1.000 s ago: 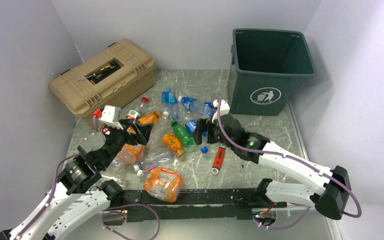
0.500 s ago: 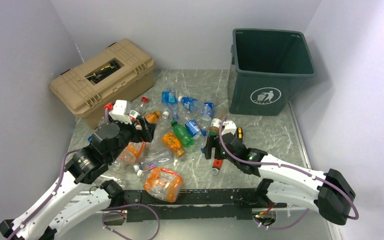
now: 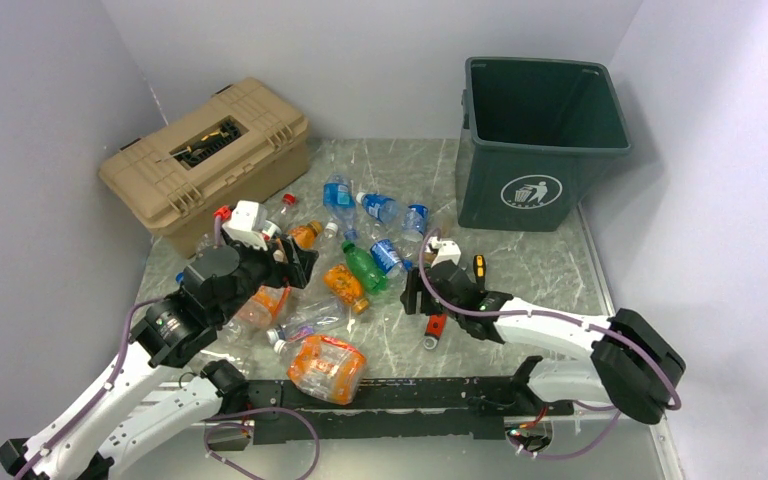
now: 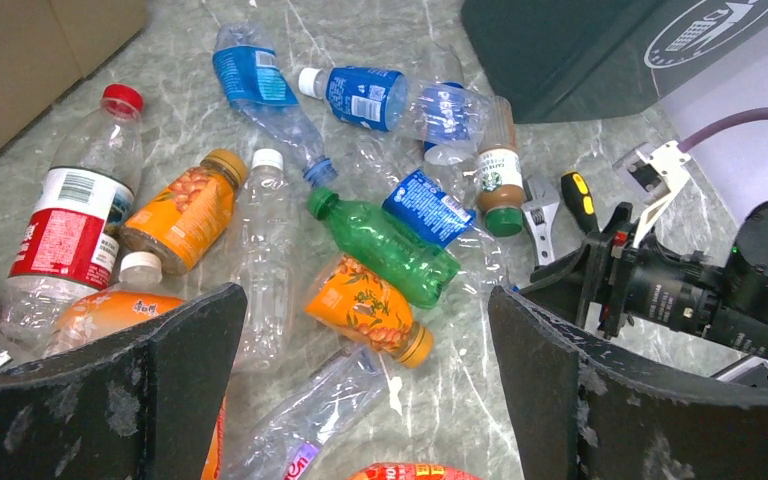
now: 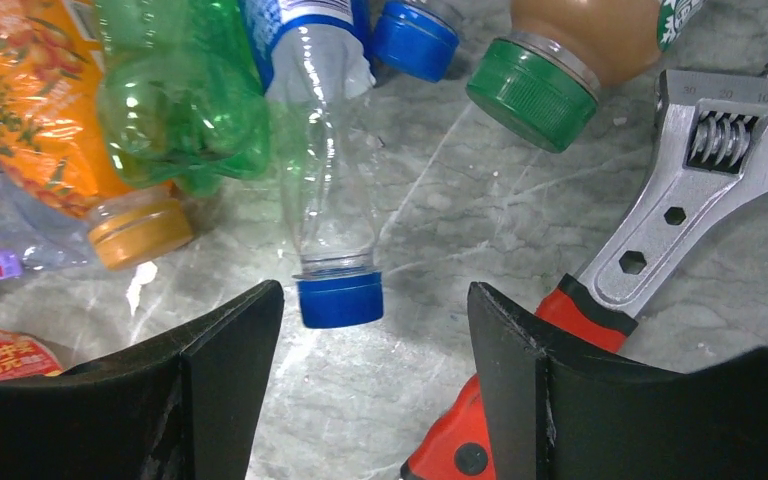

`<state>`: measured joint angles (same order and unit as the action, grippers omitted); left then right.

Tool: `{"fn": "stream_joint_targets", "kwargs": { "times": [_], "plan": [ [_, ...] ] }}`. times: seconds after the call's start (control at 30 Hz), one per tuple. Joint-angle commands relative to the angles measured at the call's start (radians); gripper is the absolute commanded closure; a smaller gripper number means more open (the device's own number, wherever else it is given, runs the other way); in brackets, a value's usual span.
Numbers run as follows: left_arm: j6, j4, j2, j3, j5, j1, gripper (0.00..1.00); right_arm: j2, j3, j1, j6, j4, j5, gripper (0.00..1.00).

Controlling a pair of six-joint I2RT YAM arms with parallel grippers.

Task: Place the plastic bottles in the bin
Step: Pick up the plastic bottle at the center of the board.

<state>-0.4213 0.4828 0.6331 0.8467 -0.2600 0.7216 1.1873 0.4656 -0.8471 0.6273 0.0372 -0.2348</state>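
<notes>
bottles [image 3: 360, 262]: strewn mid-table between toolbox [image 3: 210, 160] and bin [image 3: 490, 190], all lying on the table [image 3: 560, 275].
bin: upright at back right, mouth open, close to the right wall.
left gripper [image 4: 365, 295]: jaws wide apart, empty, above the left of the heap.
right gripper [image 5: 370, 290]: low, jaws apart, straddling the blue cap [image 5: 340, 300] of a clear bottle [image 5: 325, 200]; neither finger touches it.
wrench [image 5: 680, 200]: flat, its red handle passing beside one finger.
open room: table from the wrench to the bin's front, bare but for a screwdriver.
near edge: big orange bottle [image 3: 325, 367] close to the arms' rail.
</notes>
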Motion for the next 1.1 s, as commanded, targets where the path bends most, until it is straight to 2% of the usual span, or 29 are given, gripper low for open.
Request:
{"fn": "stream_joint_targets", "kwargs": {
  "times": [0.0,0.33,0.6,0.77,0.93,1.07],
  "plan": [
    [0.007,-0.035,0.003,0.023,0.025,0.003,0.03,0.031,0.036,0.024,-0.014,0.088,0.026,0.29],
    [0.009,-0.035,0.005,0.028,0.044,0.005,0.03,0.127,0.049,0.045,-0.026,0.168,0.110,0.43],
    [0.009,-0.035,-0.003,0.028,0.046,0.004,0.03,0.133,0.056,0.048,-0.034,0.173,0.121,0.63],
    [0.011,-0.034,-0.008,0.028,0.041,0.004,0.04,0.028,0.043,0.048,-0.045,0.090,0.110,0.77],
    [0.012,-0.039,-0.015,0.022,0.030,0.004,0.04,-0.183,0.060,0.044,-0.087,-0.125,0.112,0.99],
    [0.020,-0.048,-0.024,0.020,0.024,0.004,0.05,-0.344,0.140,0.041,-0.169,-0.308,0.220,1.00]
  ]
}}
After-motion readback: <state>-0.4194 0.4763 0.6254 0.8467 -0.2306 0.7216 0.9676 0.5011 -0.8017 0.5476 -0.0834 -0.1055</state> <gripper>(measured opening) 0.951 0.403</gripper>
